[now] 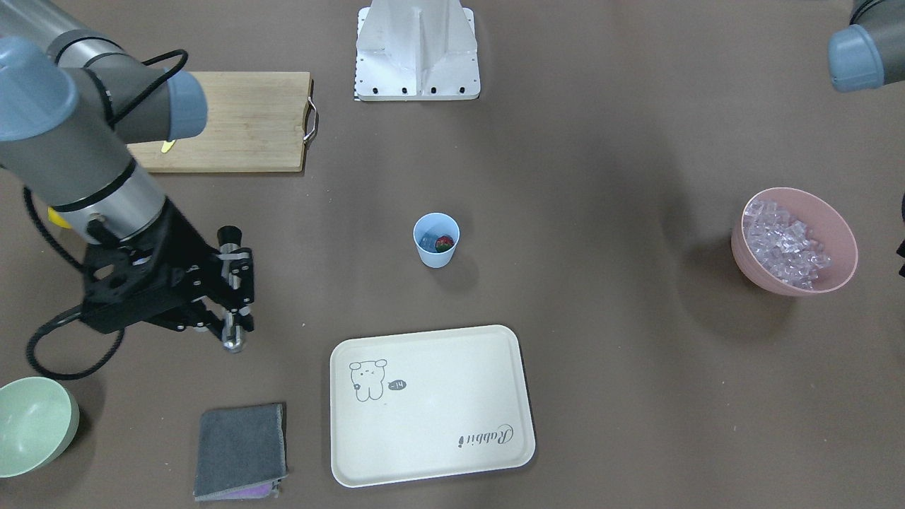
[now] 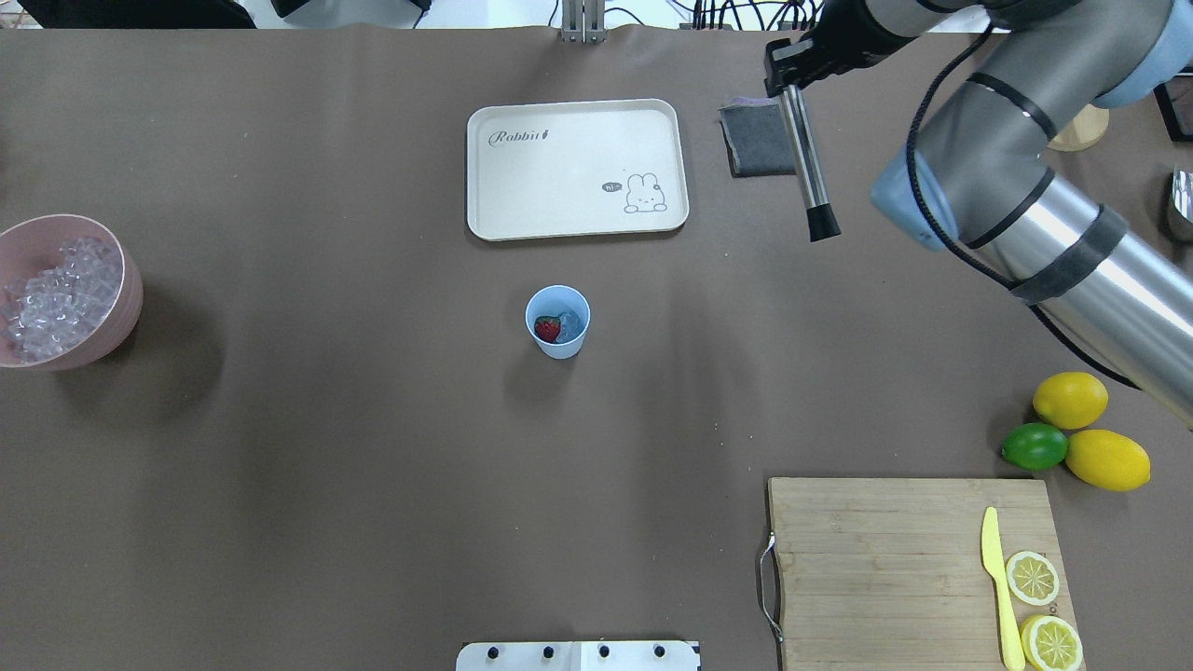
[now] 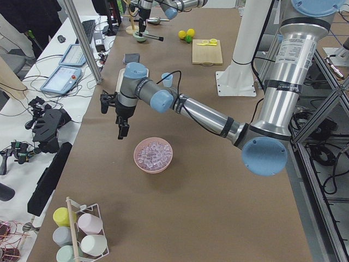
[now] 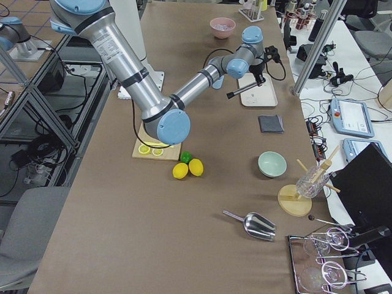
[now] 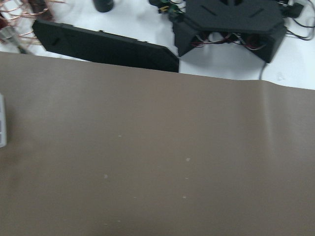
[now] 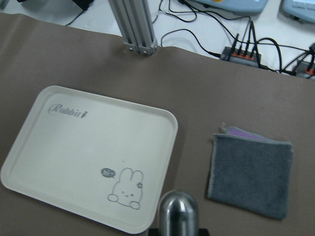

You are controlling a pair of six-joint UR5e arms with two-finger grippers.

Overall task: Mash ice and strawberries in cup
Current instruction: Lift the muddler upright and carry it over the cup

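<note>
Right pincer is clamped on a steel muddler near its rounded upper end. It holds the rod on a slant above the brown surface, beside the grey cloth and not far from the cream tray. The light-blue cup stands upright at mid-surface, well apart from the tool. One red strawberry and pale ice lie in its bottom. Left pincer hangs near the pink bowl, which is heaped with more glassy cubes. Only the side view shows this pincer, and it is open.

With the cup filled and the tool in hand, the step under way appears to be carrying the muddler to the cup. The next move calls for bringing the rod upright with its black-capped end down, centring it over the narrow mouth and pressing straight in. The cup is thin tapered plastic and nothing holds it, so an off-centre push could tip it or send it skidding.

The ice looks hard and slick, likely to slip aside, while the strawberry should crush readily. The muddler is a polished cylinder, the tray a smooth rounded rectangle printed with a rabbit, and the cloth a folded, napped square.
</note>
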